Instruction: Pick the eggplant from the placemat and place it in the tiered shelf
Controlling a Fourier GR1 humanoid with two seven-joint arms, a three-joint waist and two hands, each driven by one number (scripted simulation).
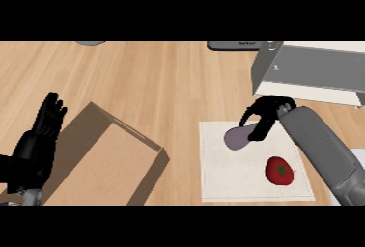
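Plainly the grasp step is in hand. On the wooden counter (164,82) lies a brown box (100,159), then the grey tiered shelf (314,67) at upper right, then the pale placemat (235,185). The right hand (265,113) curls over the purple eggplant (236,137) at the mat's top, beside a tomato (280,170). The left hand (44,128) rests open at the left edge. Next comes lifting the eggplant up toward the shelf.

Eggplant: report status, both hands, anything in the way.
Right hand curled round eggplant, over the placemat. Left hand open, resting at left edge. Shelf up right, path unobstructed; tomato stays on mat.
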